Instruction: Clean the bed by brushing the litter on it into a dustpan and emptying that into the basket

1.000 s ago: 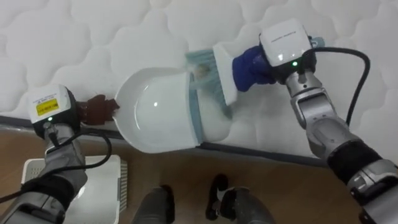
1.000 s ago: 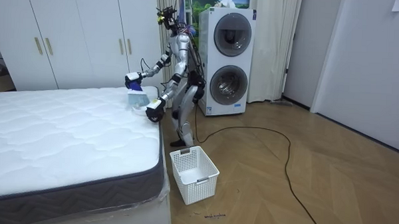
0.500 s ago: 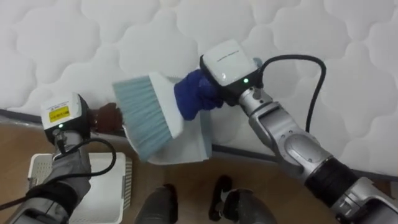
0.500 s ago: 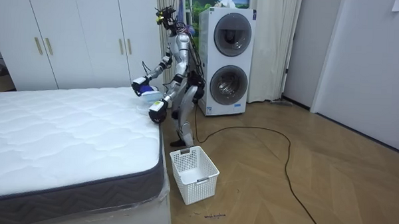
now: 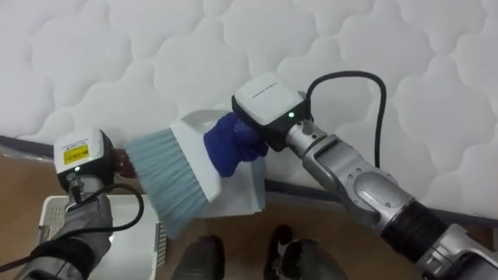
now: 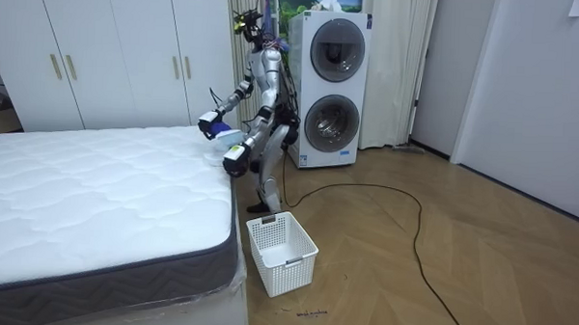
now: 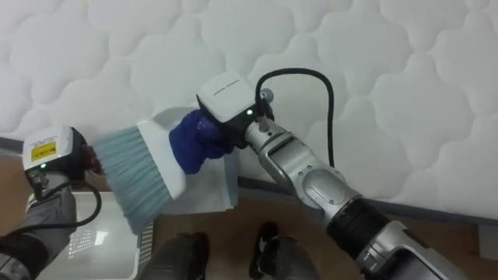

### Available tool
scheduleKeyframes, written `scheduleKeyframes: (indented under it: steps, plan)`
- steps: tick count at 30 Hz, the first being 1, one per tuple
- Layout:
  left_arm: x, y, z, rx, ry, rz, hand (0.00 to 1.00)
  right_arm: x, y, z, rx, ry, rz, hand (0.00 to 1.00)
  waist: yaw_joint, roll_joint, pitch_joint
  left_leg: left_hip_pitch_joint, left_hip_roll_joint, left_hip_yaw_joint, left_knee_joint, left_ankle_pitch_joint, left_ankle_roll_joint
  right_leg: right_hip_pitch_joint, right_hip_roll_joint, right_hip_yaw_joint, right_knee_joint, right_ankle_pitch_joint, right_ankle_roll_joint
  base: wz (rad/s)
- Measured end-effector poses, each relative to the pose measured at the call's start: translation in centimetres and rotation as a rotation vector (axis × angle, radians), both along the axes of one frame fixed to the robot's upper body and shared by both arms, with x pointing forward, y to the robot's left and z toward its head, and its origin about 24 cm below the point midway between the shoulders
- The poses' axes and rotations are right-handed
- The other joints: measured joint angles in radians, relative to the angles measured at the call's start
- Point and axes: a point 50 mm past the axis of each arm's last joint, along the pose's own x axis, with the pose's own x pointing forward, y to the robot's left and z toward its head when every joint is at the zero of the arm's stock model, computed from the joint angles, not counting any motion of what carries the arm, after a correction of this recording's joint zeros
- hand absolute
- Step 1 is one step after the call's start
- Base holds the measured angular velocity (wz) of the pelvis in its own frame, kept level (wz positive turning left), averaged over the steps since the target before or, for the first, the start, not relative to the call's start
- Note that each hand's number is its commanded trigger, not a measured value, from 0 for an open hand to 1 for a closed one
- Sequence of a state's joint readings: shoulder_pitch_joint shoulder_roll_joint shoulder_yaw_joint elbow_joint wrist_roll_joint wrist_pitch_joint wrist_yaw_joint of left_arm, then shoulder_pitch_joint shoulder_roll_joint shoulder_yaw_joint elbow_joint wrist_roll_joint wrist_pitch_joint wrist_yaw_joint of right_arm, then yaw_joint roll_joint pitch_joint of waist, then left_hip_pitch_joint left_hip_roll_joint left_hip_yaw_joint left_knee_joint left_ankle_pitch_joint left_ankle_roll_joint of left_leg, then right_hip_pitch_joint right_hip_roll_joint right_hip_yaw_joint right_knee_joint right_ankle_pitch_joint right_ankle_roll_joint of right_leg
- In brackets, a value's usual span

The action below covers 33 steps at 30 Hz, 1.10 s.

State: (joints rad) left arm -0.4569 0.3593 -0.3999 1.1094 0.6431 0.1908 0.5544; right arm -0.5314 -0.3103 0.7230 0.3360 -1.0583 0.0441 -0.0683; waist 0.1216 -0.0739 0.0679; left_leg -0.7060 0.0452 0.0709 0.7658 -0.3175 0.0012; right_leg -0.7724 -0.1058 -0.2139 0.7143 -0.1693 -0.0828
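My right hand (image 5: pixel 229 144), in a blue glove, is shut on a hand brush with pale blue bristles (image 5: pixel 167 183). The brush is held over the bed's edge, bristles pointing down and to the left. Behind it is a white dustpan (image 5: pixel 241 190), mostly covered by the brush. My left hand (image 5: pixel 121 161), dark brown, holds the dustpan's handle at the left, just off the white quilted mattress (image 5: pixel 156 62). In the room view I stand at the bed's far corner, with my right hand (image 6: pixel 212 125) above my left hand (image 6: pixel 234 159).
A white slatted basket (image 5: pixel 109 233) stands on the wooden floor below my left arm, by the bed's side (image 6: pixel 282 251). Stacked washing machines (image 6: pixel 329 87) are behind me, and white wardrobes (image 6: pixel 110 50) stand beyond the bed.
The brush has swung from the mattress, across the dustpan, down and left past the bed's edge. The dustpan is now mostly hidden by the brush. The view has shifted slightly.
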Motion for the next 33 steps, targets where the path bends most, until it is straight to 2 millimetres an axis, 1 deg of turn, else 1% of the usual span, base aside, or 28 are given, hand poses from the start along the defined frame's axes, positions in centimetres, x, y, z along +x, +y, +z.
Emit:
scheduleKeyframes:
  steps: [6,10,12,14,15,17,18,19,20,21,23,24,26,27,29,33]
  plan:
    - [0.0,0.0,0.0,0.002,0.002,0.002,1.0,0.1,-0.4,-0.1,-0.003,0.012,-0.011,1.0,-0.001,0.0,-0.0004,0.001,-0.001,0.0,-0.001,0.0,0.0,0.001,-0.001,-0.005,0.0,0.0,0.0,0.0]
    - [0.1,-0.1,0.1,0.007,-0.01,-0.005,1.0,0.5,-1.4,-0.8,0.064,0.062,-0.062,1.0,-0.006,0.0,-0.0003,0.001,-0.004,0.0,-0.003,0.001,0.002,0.002,-0.011,-0.011,0.009,-0.001,-0.001,0.03]
    - [0.1,-0.1,0.2,0.012,-0.03,-0.006,1.0,1.0,-2.5,-1.1,0.099,0.07,-0.104,1.0,-0.008,0.0,-0.0003,0.003,-0.007,0.002,-0.002,0.002,0.004,0.002,-0.015,-0.008,0.014,-0.003,0.001,0.02]
    - [0.0,-0.4,0.1,0.016,-0.052,-0.004,1.0,1.8,-4.7,-1.6,0.147,0.06,-0.203,1.0,-0.015,0.0,-0.0002,0.011,-0.01,0.003,-0.002,0.002,0.006,0.01,-0.019,-0.008,0.015,-0.004,0.002,0.0]
    - [0.0,-0.4,0.1,0.017,-0.055,-0.003,1.0,1.9,-5.3,-1.7,0.155,0.056,-0.231,1.0,-0.018,0.001,-0.0002,0.014,-0.01,0.003,-0.002,0.001,0.006,0.014,-0.019,-0.008,0.014,-0.004,0.003,0.0]
    - [-0.2,-0.7,-0.1,0.019,-0.063,0.003,1.0,2.5,-7.7,-1.6,0.181,0.019,-0.334,1.0,-0.039,0.001,0.0,0.02,-0.013,0.0,-0.002,0.001,0.008,0.02,-0.021,-0.007,0.012,-0.007,0.006,0.05]
    - [-0.2,-0.8,-0.2,0.016,-0.065,0.007,1.0,2.6,-8.3,-1.4,0.194,0.004,-0.357,1.0,-0.045,0.001,0.0,0.022,-0.017,0.0,-0.003,0.001,0.009,0.02,-0.024,-0.006,0.014,-0.007,0.007,0.07]
    - [-0.3,-1.2,-0.4,0.008,-0.068,0.012,1.0,2.8,-9.4,-1.3,0.237,-0.02,-0.406,1.0,-0.057,0.001,0.0002,0.027,-0.022,0.001,-0.004,0.002,0.011,0.022,-0.032,-0.006,0.021,-0.009,0.008,0.0]
    - [-0.4,-1.5,-0.5,0.002,-0.066,0.009,1.0,2.9,-10.4,-1.3,0.284,-0.039,-0.457,1.0,-0.066,0.0,0.0006,0.035,-0.023,0.003,-0.004,0.001,0.012,0.029,-0.032,-0.003,0.022,-0.01,0.009,0.0]
    - [-0.4,-1.6,-0.6,-0.002,-0.065,0.007,1.0,2.9,-10.8,-1.3,0.302,-0.046,-0.483,1.0,-0.07,0.001,0.0007,0.039,-0.022,0.004,-0.004,0.0,0.013,0.033,-0.032,-0.003,0.021,-0.01,0.009,-0.05]
    - [-0.3,-1.9,-0.7,-0.013,-0.066,-0.001,1.0,2.8,-12.4,-1.5,0.362,-0.071,-0.569,1.0,-0.087,0.001,0.001,0.055,-0.021,0.01,-0.008,-0.001,0.015,0.045,-0.03,0.003,0.017,-0.011,0.011,-0.06]
    - [-0.4,-2.0,-0.7,-0.015,-0.066,-0.002,1.0,2.7,-12.7,-1.6,0.373,-0.077,-0.584,1.0,-0.091,0.001,0.0011,0.059,-0.021,0.011,-0.011,-0.001,0.015,0.049,-0.03,0.004,0.014,-0.01,0.012,-0.09]
    - [-0.3,-2.1,-0.7,-0.02,-0.07,-0.008,1.0,2.2,-13.9,-2.2,0.415,-0.084,-0.648,1.0,-0.1,0.001,0.0015,0.081,-0.021,0.017,-0.02,-0.002,0.016,0.065,-0.028,0.009,0.009,-0.01,0.013,-0.07]
    - [-0.3,-2.1,-0.7,-0.021,-0.073,-0.009,1.0,2.0,-14.2,-2.4,0.421,-0.085,-0.662,1.0,-0.1,0.001,0.0016,0.088,-0.02,0.019,-0.024,-0.002,0.016,0.071,-0.027,0.01,0.006,-0.01,0.013,-0.09]
    - [-0.3,-2.1,-0.7,-0.02,-0.077,-0.01,1.0,1.5,-15.0,-3.2,0.434,-0.075,-0.711,1.0,-0.1,0.003,0.0028,0.115,-0.015,0.026,-0.041,-0.002,0.015,0.093,-0.015,0.023,-0.012,-0.007,0.018,-0.12]
    - [-0.3,-2.1,-0.6,-0.033,-0.085,-0.009,1.0,1.0,-16.2,-3.8,0.456,-0.076,-0.781,1.0,-0.1,0.004,0.0031,0.145,-0.014,0.033,-0.061,-0.003,0.015,0.117,-0.016,0.022,-0.025,-0.007,0.018,-0.07]
